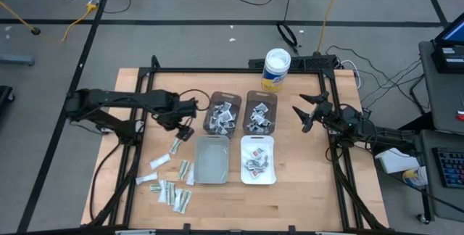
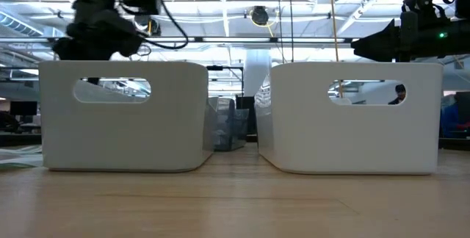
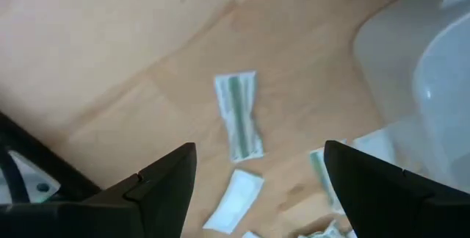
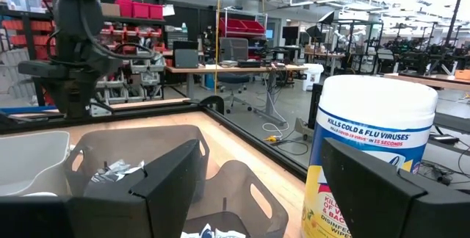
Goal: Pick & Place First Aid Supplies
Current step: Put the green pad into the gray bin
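Note:
The first aid supplies lie partly as loose packets (image 1: 168,184) flat on the wood near the table's front left. Others fill two brown bins (image 1: 222,113) and a white bin (image 1: 258,160). My left gripper (image 1: 185,130) hangs open, pointing down, just left of the grey bin (image 1: 212,159). It is above a green-striped packet (image 3: 239,115) and touches nothing. In its wrist view the left gripper (image 3: 258,153) has a white packet (image 3: 233,201) lying below it. My right gripper (image 1: 304,115) waits open at the right, held level above the table.
A white round tub (image 1: 276,69) with a yellow label stands at the far edge, and shows as the tub (image 4: 374,142) close before the right gripper (image 4: 261,150). The grey bin (image 2: 121,117) and white bin (image 2: 352,117) stand side by side near the front. Bare wood lies along the near edge.

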Available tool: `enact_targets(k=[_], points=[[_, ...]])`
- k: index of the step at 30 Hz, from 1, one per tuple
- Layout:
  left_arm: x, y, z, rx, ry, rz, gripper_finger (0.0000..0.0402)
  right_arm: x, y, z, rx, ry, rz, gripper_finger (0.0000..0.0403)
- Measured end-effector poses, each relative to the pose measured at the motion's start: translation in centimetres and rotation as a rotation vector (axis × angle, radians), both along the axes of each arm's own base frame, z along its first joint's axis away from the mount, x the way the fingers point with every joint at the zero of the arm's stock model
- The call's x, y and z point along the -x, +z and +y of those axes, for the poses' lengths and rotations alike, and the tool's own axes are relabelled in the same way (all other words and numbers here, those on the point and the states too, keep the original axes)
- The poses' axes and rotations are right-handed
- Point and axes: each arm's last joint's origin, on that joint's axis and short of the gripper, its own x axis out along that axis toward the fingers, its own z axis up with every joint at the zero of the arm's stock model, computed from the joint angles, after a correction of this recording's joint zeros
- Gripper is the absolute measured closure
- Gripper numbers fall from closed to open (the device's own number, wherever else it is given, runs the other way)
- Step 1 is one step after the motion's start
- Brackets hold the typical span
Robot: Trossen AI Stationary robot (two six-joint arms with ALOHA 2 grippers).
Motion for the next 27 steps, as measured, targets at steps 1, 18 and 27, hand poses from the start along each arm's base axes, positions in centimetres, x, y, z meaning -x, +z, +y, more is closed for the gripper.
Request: enact_targets(k=[1, 18, 27], points=[[0.6, -0.1, -0.2, 0.000, 0.001, 0.001, 0.0101, 0.0, 0.0, 0.0, 0.000, 0.000, 0.000, 0.0124], [1.6, -4.2, -1.7, -0.006, 0.049, -0.008, 0.0097, 0.0, 0.0, 0.0, 0.000, 0.000, 0.000, 0.0124], [1.2, -7.2, -2.5, -0.045, 0.041, 0.058, 0.0102, 0.0, 0.0, 0.0, 0.000, 0.000, 0.000, 0.0124]])
